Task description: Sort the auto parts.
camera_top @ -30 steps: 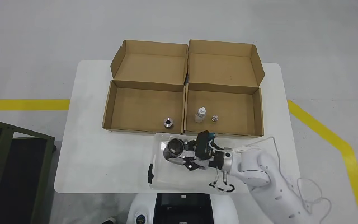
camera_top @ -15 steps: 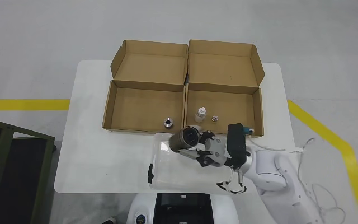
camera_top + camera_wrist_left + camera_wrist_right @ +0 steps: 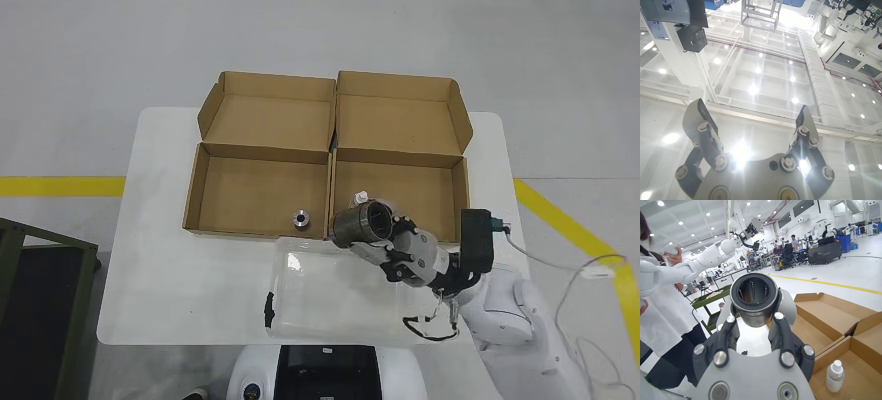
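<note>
- Top view: in the lower middle of the frame, the right end effector [image 3: 372, 230] is closed on a dark metal cylinder with a hollow bore [image 3: 358, 222]. It holds the cylinder in the air over the near wall of the right brown cardboard box [image 3: 430, 195].
- Right wrist view: the two fingers [image 3: 787, 306] press on opposite sides of the dark metal cylinder [image 3: 754, 298]. Its open end is turned up and back toward the wrist, and rows of small balls line the bore.
- Left wrist view: the left end effector [image 3: 751, 111] points up at the ceiling with its jaws spread wide and holds nothing.
- In the top view, a clear plastic tray [image 3: 310, 295] lies on the white table [image 3: 150, 260] at lower centre, just below the two boxes.
- The left brown cardboard box [image 3: 240, 190] holds a small silver metal part [image 3: 300, 217] near its lower right corner.
- A small white bottle [image 3: 357, 203] stands upright in the right brown cardboard box, close to the held cylinder.
</note>
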### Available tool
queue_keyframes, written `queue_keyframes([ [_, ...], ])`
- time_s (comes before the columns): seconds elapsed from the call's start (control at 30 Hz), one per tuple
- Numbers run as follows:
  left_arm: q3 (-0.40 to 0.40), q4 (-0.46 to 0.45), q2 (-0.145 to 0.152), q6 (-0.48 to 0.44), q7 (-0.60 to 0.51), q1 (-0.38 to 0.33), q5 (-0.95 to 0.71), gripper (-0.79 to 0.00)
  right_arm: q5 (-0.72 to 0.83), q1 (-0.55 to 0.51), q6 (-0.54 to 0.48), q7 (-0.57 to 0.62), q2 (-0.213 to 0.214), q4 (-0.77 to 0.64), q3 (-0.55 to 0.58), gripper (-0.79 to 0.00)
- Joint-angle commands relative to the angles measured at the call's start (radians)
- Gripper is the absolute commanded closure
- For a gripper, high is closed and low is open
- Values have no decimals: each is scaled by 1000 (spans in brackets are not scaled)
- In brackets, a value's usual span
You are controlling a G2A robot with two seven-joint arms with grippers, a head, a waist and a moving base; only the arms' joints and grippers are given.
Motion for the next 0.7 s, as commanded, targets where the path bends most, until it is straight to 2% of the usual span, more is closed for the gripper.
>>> queue_keyframes([
  [0.0,0,0,0,0,0,0,0,-785,-3,0,2,0,0,4,-1,0],
  [0.27,0,0,0,0,0,0,0,-785,-42,29,41,21,-6,31,-45,0],
  [0.67,0,0,0,0,0,0,0,-785,-200,187,164,133,-32,137,-218,0],
])
